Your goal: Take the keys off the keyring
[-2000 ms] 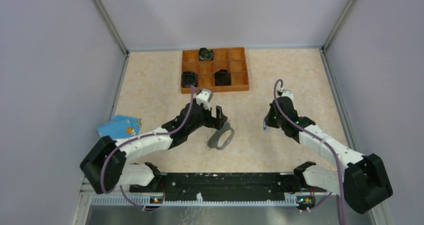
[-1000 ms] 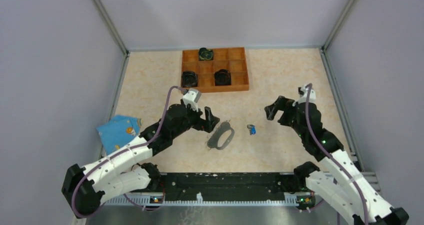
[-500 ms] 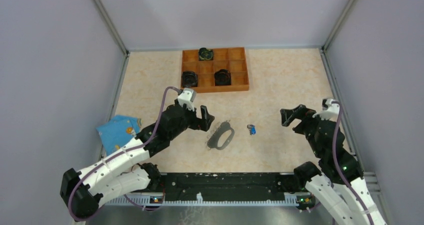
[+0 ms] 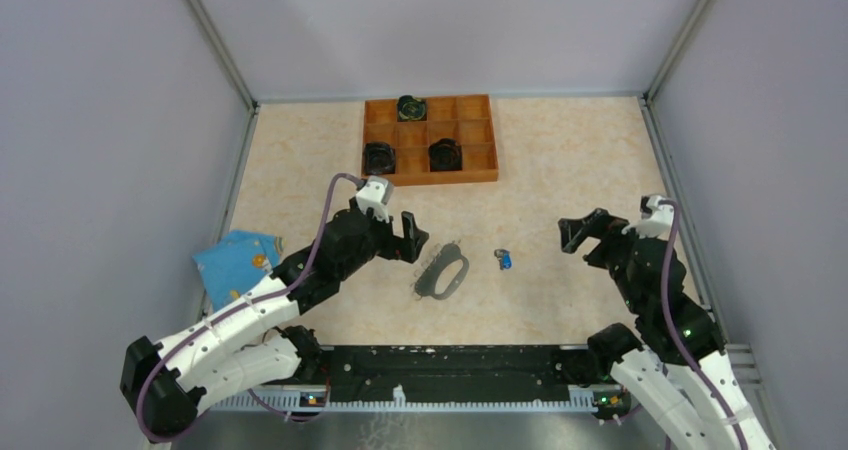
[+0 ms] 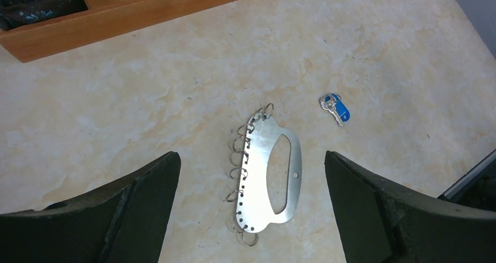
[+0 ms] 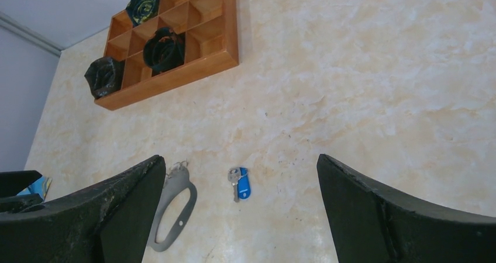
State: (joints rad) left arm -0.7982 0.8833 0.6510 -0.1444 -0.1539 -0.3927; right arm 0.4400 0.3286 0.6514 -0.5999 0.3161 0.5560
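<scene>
We see the keyring (image 4: pixel 441 273) lying flat near the middle of the table (image 4: pixel 560 160), with the keys (image 4: pixel 503 259) free of it, just to its right. The left gripper (image 4: pixel 408 237) hovers just left of the keyring and the right gripper (image 4: pixel 575 233) well right of the keys. Both have their jaws spread and hold nothing.

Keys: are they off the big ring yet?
Looks done: the keys lie on the table, apart from the keyring, whose small rings look empty. In hand: nothing; the left hand and the right hand are both open and empty. Left to do: nothing I can see.
</scene>
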